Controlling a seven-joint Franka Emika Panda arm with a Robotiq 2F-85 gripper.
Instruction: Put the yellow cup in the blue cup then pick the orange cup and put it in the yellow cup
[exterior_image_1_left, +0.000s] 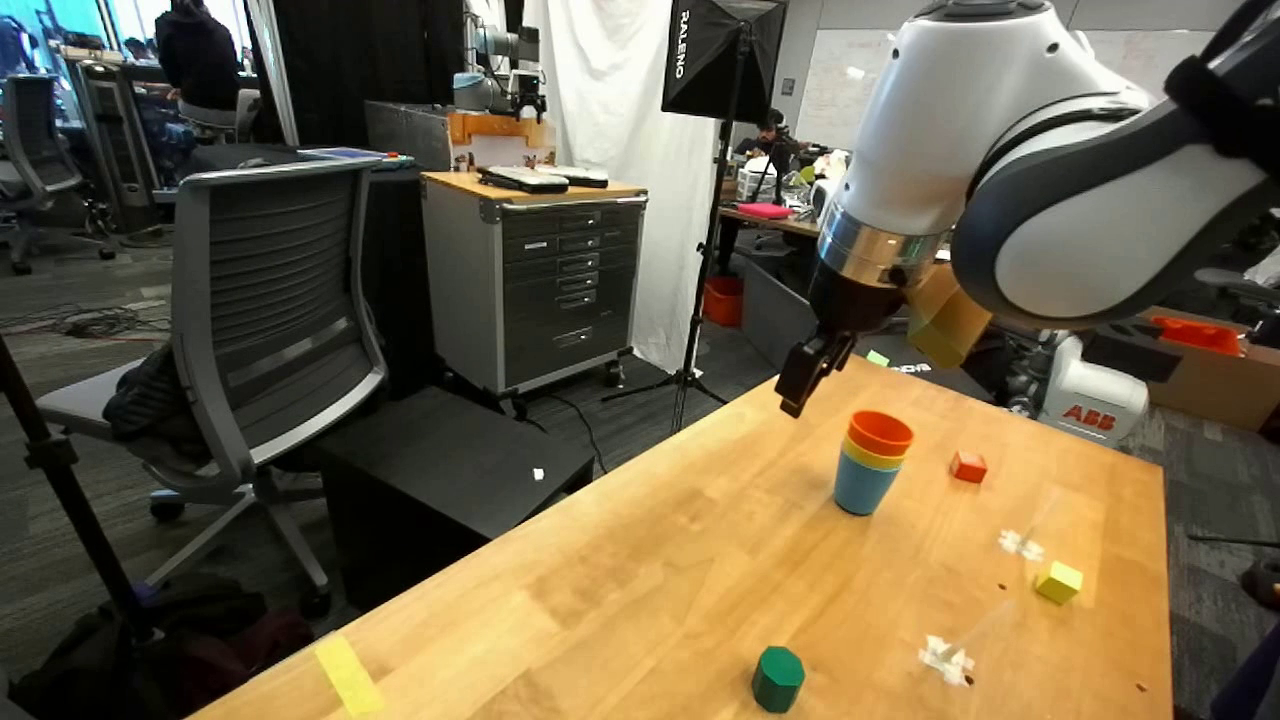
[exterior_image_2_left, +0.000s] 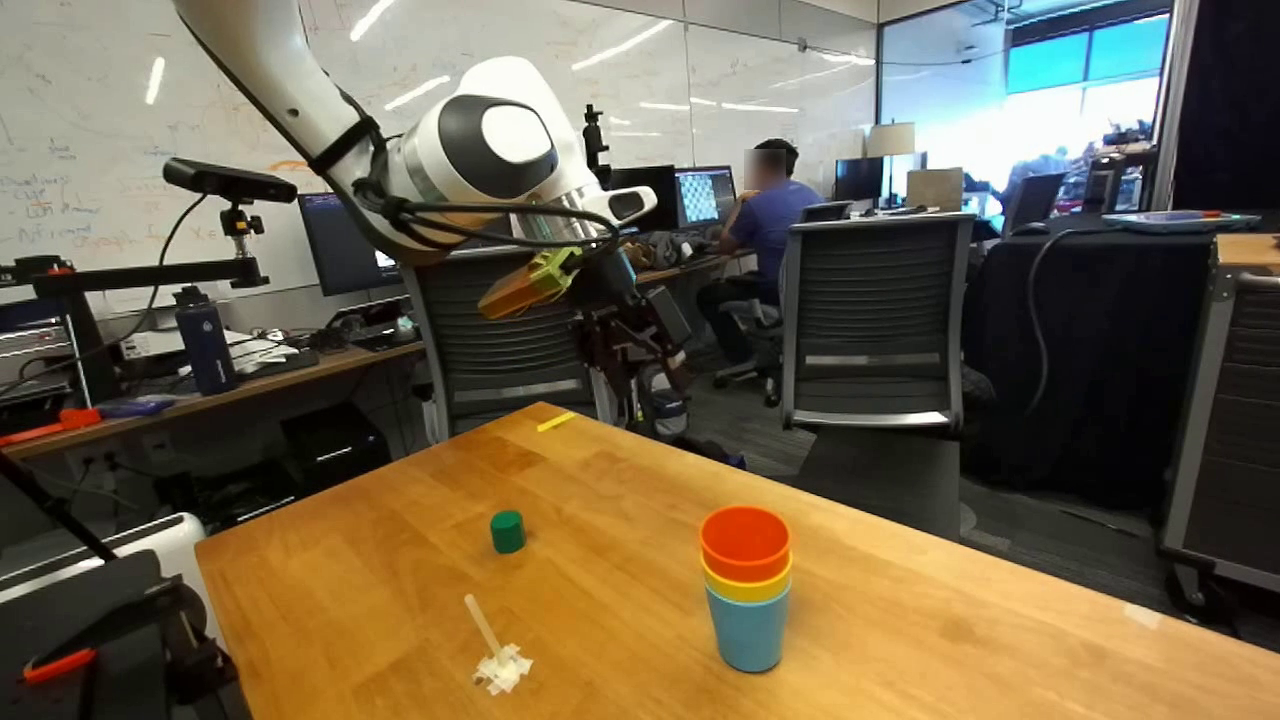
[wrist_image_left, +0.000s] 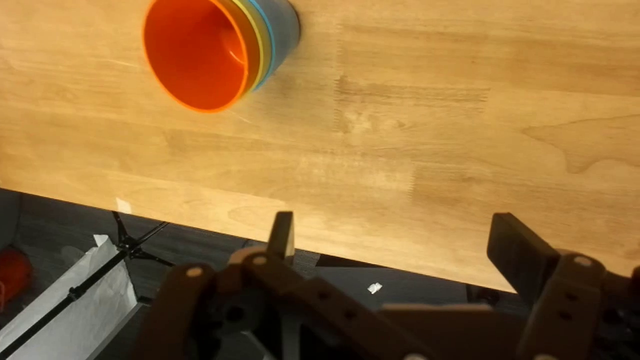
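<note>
Gripper (wrist_image_left: 392, 235): jaws wide, empty. Orange cup (exterior_image_2_left: 745, 545) nests in yellow cup (exterior_image_2_left: 747, 592), itself in blue cup (exterior_image_2_left: 749, 636); stacking looks complete, so retreat should rise clear, brushing none.

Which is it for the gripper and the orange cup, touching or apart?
Apart. The wrist view shows a stretch of tabletop between the orange cup and the open gripper.
</note>
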